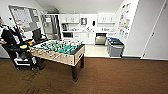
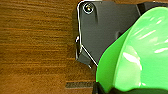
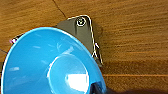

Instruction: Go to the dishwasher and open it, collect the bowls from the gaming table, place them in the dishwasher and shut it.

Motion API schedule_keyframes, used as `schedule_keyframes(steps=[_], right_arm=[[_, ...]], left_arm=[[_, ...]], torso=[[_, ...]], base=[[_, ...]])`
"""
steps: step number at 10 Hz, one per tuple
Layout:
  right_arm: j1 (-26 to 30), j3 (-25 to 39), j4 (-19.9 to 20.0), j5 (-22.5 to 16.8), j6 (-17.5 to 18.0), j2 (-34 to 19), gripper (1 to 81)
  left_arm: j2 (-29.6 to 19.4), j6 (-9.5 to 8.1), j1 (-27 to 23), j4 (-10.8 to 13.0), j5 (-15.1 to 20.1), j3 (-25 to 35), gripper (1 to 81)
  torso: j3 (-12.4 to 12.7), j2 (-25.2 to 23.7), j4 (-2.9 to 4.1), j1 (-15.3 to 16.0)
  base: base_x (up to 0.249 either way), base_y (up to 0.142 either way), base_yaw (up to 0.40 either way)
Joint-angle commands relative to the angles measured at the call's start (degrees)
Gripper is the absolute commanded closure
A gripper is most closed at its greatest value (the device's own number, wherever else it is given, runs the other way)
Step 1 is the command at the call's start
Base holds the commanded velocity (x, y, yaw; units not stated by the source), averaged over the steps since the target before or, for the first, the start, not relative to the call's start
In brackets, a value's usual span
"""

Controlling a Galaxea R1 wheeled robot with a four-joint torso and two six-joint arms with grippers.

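Robot equipment stands left of the foosball table (image 1: 60, 51). The dishwasher (image 1: 100, 38) stands partly open in the far kitchen. My left gripper grasps the green bowl (image 2: 135, 57), my right the blue bowl (image 3: 50, 65), over brown carpet (image 1: 112, 77).

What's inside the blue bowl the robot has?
Nothing that shows: the blue bowl looks empty, just its shiny blue inside. Brown carpet lies beneath it. A dark robot part at the bowl's near rim covers a small bit, so that bit stays unseen.
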Motion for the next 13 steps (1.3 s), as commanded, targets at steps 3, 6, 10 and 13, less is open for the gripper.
schedule_keyframes(steps=[3,6,10,13], right_arm=[[0.9,0.4,-0.8,-2.9,-0.1,-1.6,81.1],[0.9,0.4,-0.8,-2.9,-0.1,-1.6,81.1],[1.1,0.4,-0.8,-3.0,-0.1,-1.4,81.1],[1.1,0.4,-0.8,-3.0,-0.1,-1.2,81.1]], left_arm=[[-2.3,0.31,-1.3,0.4,3.2,-0.4,81.1],[-2.1,0.31,-1.3,0.5,3.2,-0.4,81.1],[-2.0,0.31,-1.3,0.5,3.2,-0.4,81.1],[-1.9,0.31,-1.3,0.5,3.2,-0.4,81.1]], torso=[[0.0,0.0,0.00,0.0],[0.0,0.0,0.00,0.0],[0.0,0.0,0.00,0.0],[0.0,0.0,0.00,0.0]], base=[[0.224,0.000,0.000],[0.224,0.000,0.000],[0.225,0.000,0.000],[0.227,-0.025,0.000]])
